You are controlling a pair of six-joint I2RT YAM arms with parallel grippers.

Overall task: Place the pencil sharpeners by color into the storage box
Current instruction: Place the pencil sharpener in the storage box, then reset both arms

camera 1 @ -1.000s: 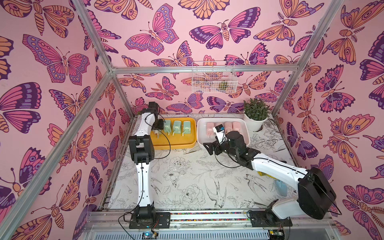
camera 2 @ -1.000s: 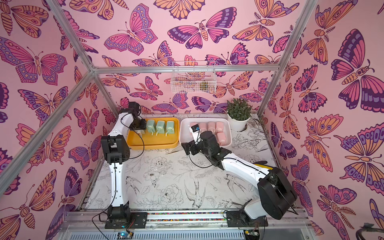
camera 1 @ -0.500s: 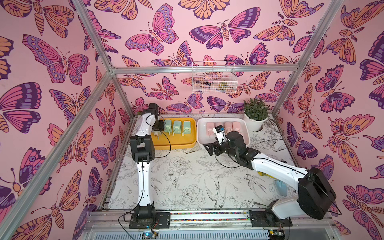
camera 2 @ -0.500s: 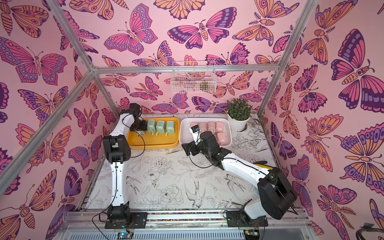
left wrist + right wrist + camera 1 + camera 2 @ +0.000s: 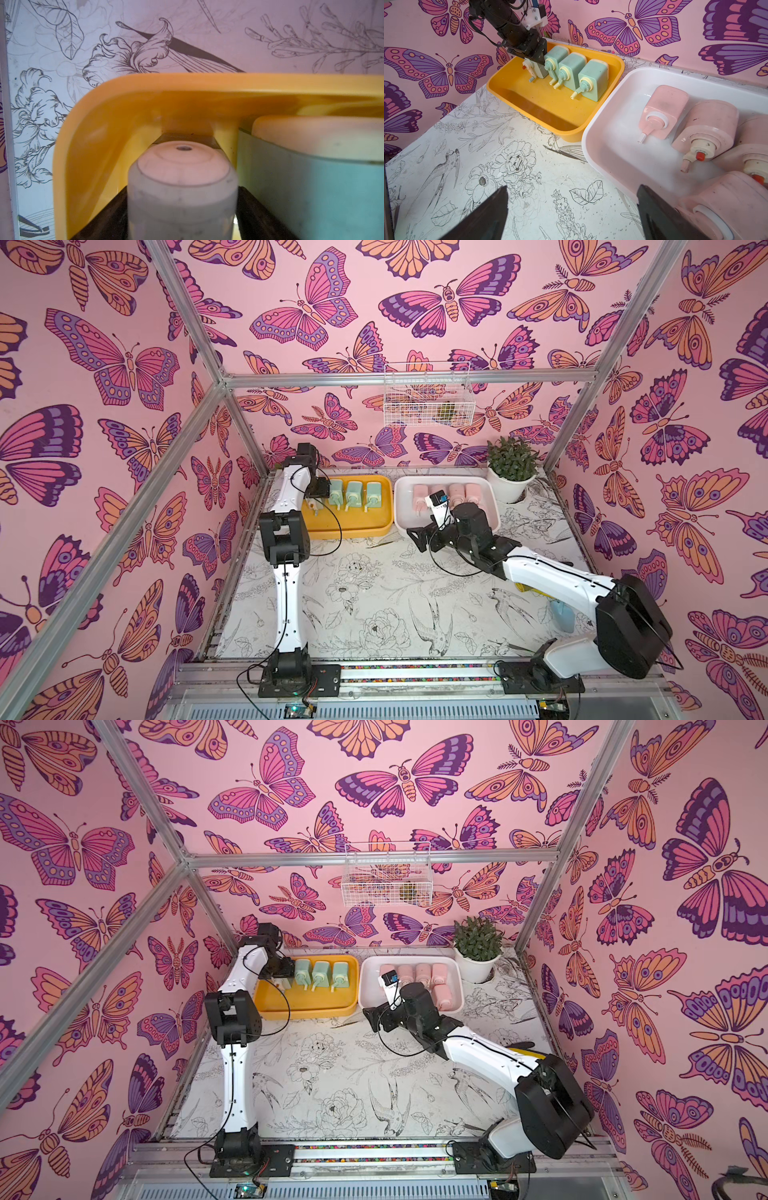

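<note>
A grey-white sharpener [image 5: 538, 69] in the yellow tray [image 5: 550, 108] is straddled by the left tool [image 5: 536, 62], grip undeterminable; the right tool [image 5: 571, 209] is held apart.

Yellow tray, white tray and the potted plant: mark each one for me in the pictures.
yellow tray [image 5: 353, 526]: a top view, bare floor near its front wall.
white tray [image 5: 610, 133]: right wrist view, bare inner floor beside the pink sharpeners.
potted plant [image 5: 477, 939]: a top view, on the green leaves.

Pink butterfly-print walls [image 5: 124, 364], aluminium frame [image 5: 411, 378].
Worktop [image 5: 374, 597] in black-and-white floral/bird line art; white wire basket [image 5: 428, 396] on back wall, potted plant [image 5: 512, 466] in far corner. Even, soft light.
</note>
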